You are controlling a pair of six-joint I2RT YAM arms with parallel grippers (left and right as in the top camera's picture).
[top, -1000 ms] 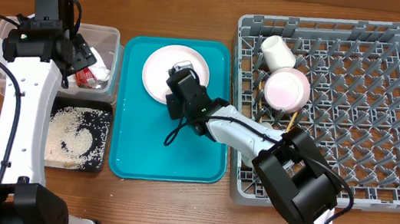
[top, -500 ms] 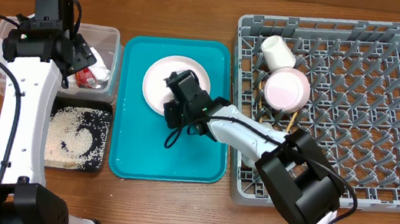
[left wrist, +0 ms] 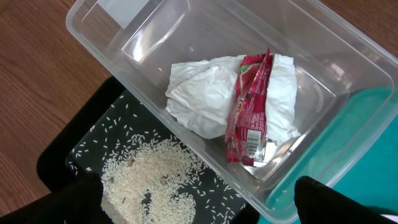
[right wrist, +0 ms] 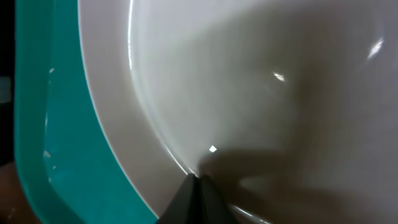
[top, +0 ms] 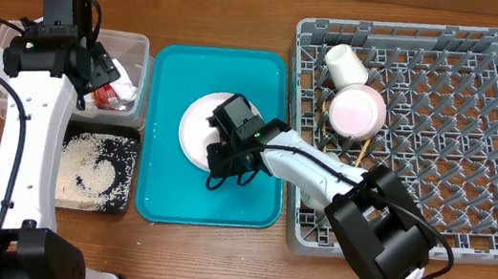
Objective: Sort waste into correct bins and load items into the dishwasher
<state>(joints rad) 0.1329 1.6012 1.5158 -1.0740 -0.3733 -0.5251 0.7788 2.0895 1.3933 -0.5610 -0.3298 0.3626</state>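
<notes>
The round pale plate (top: pixel 197 128) lies in the teal tray (top: pixel 256 198). My right gripper (top: pixel 221 147) is shut, its joined tips (right wrist: pixel 198 186) pressed on the plate's inner rim (right wrist: pixel 261 81). My left gripper (top: pixel 104 67) is open and empty above the clear tub (top: pixel 9 60). In the left wrist view the gripper (left wrist: pixel 199 208) hovers over the tub's near wall. The tub holds the red wrapper (left wrist: pixel 249 112) and the white napkin (left wrist: pixel 199 93). Rice (top: pixel 86 171) lies in the black tray (top: pixel 128 157).
The grey dish rack (top: pixel 480 141) fills the right side. It holds a cream cup (top: pixel 346 66), a pink dish (top: pixel 359 111) and thin chopsticks (top: pixel 363 155) at its left. The right arm reaches from the front right across the rack's corner.
My right gripper has moved toward the front of the teal tray and the plate has slid with it. The left arm has not moved.
</notes>
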